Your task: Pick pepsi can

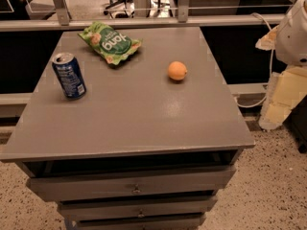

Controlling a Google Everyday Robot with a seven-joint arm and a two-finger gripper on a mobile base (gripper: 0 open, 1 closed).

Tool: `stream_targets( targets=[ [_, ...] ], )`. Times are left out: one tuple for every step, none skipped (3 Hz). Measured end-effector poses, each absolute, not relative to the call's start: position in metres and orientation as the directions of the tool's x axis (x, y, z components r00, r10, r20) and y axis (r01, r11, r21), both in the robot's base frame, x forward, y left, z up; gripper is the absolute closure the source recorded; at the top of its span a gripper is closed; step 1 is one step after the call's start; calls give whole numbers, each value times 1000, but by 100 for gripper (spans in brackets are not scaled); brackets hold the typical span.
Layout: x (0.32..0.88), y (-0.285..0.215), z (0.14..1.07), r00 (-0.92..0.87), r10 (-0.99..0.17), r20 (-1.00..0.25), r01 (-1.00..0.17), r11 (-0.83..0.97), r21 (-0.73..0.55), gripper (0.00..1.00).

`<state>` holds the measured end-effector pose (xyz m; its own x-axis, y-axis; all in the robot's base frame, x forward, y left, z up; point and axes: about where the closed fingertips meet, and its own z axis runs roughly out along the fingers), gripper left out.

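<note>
Camera view shows me the can [70, 75] standing upright on the left part of the counter [144, 123], close to its left edge, with the silver top a little toward the back. A green snack bag [110, 43] lies behind it to the right, near but not touching, and an orange [177, 71] sits well apart on the right half.

My worry is the can's place. It is tall and narrow and stands near the edge, so I judge that a contact from the right side, before the grip closes, could tip it or push it off the counter. The orange lies roughly between the arm and the can. A low path across the counter could hit it and make it roll.

My claw [280, 99] is at the right border of the view, beside the counter and off its surface, well apart from the can. It touches nothing on the counter and holds nothing that I can see. It is released, not clenched.
</note>
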<state>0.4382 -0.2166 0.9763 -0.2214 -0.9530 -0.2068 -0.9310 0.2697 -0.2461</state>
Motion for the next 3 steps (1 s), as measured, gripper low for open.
stream_targets(
  targets=[
    [438,-217,976,-221,-953,-207,-931,270,-246,0],
    [441,-203,978,-205,-929,-307,-926,286,-246,0],
    [454,-189,978,-166,-850,-499,-903,334,-269,0]
  ],
)
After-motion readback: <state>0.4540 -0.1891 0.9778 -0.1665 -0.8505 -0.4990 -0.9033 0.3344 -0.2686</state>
